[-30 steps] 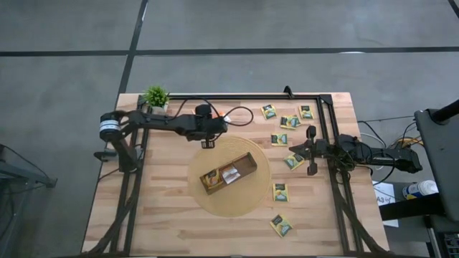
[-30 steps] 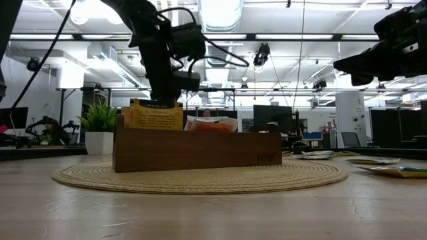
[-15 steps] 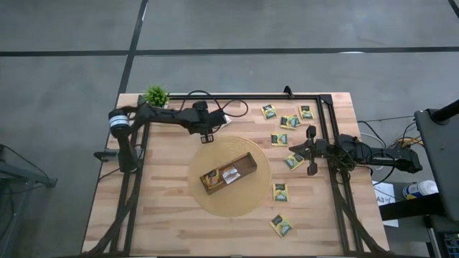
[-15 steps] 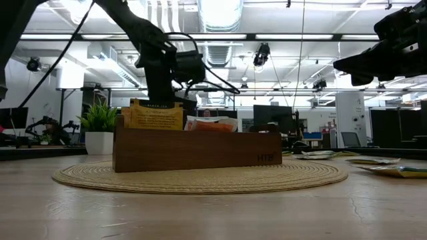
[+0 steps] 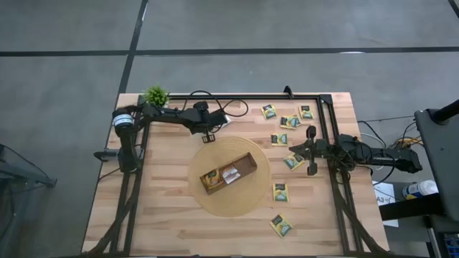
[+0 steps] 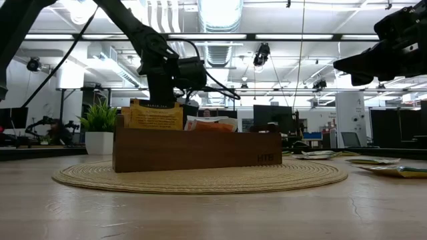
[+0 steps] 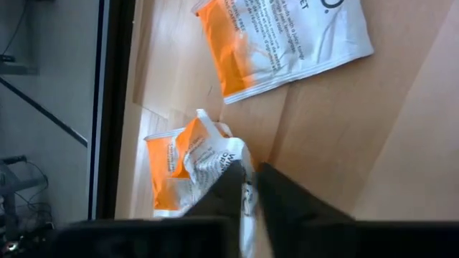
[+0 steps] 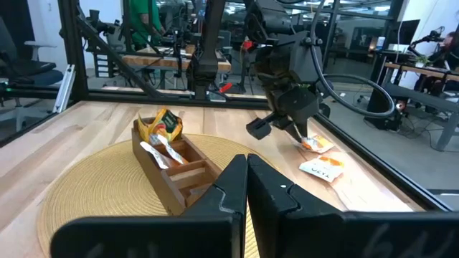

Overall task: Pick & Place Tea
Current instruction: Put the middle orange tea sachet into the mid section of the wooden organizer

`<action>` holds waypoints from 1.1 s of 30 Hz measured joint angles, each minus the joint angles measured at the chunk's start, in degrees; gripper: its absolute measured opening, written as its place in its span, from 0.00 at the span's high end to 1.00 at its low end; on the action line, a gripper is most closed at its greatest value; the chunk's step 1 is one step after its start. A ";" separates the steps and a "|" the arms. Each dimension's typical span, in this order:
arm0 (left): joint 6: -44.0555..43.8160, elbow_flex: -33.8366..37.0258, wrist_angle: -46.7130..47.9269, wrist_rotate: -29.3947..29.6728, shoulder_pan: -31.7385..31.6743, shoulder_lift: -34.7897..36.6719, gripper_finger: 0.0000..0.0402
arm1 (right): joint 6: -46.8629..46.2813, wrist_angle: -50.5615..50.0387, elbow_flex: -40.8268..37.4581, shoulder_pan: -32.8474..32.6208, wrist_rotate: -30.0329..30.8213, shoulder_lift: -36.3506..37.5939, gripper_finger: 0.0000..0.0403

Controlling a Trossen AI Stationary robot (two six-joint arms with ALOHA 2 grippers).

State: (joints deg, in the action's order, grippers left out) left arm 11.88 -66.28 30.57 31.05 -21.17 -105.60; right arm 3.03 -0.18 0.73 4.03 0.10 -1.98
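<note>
the left gripper [image 5: 210, 136] is now reaching past the far edge of the round woven mat [image 5: 215, 204], having moved away from the wooden tray [image 5: 228, 173] over the last second. its fingers [image 7: 276, 197], which were spread a moment ago, are now pinching the crumpled edge of a white-and-orange sachet [image 7: 193, 165] lying on the bare table [image 5: 165, 215]. a second white-and-orange sachet [image 7: 280, 39] is lying flat just beside it. whether the pinched one is already lifting is hard to tell, but a fresh pick looks to be under way. at least three sachets [image 5: 221, 175] are already sitting in the tray. the right gripper [image 5: 310, 150], clenched on nothing, is waiting near the dark green sachets [image 5: 287, 122] scattered on the right side, where most of the tea is lying, so much of the task is remaining.
</note>
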 joint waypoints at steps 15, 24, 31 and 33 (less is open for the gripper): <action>-5.12 -7.76 10.63 -1.31 2.52 3.45 1.00 | 0.00 -0.01 0.02 0.00 -0.02 -0.02 0.98; -17.73 -21.30 25.85 -21.22 6.74 3.86 1.00 | 0.02 -0.01 0.02 -0.02 -0.02 0.00 0.98; -23.93 -25.27 26.04 -36.23 10.99 3.89 1.00 | 0.00 -0.01 0.02 0.00 -0.02 0.00 0.98; -25.90 -25.33 26.06 -40.65 12.11 3.89 1.00 | 0.00 -0.01 0.01 0.00 -0.01 0.00 0.98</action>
State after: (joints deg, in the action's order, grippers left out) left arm -14.02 -91.61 56.62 -9.61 -9.06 -101.71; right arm 3.03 -0.19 0.74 4.03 0.09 -1.98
